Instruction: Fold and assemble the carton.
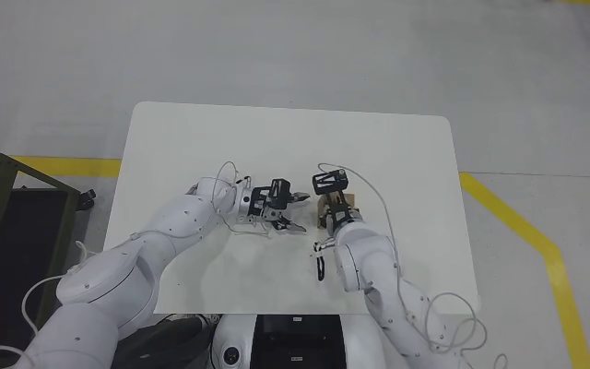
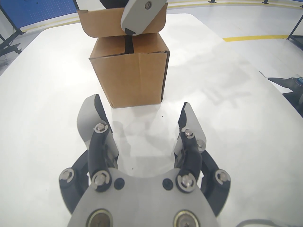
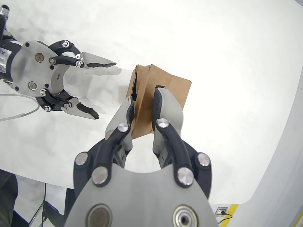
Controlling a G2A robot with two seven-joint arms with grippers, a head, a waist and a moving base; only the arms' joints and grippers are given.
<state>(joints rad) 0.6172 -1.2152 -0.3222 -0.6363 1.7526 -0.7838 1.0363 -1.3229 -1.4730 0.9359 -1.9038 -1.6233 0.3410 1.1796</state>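
The carton (image 2: 132, 79) stands upright on the tabletop (image 1: 387, 138), right of the middle and about midway between the front and back edges. My worry is the grip. My right claw (image 3: 144, 93) comes down from above and is clamped on the raised top flap (image 2: 101, 22). A sideways tug there could tip or drag the light carton, or crease the flap off its fold line. A seam on top gapes, so pressing down might buckle a wall. My left claw (image 2: 140, 99) lies low over the tabletop with its fingers spread wide. It points at the carton's side but stops just short, so nothing braces the carton.
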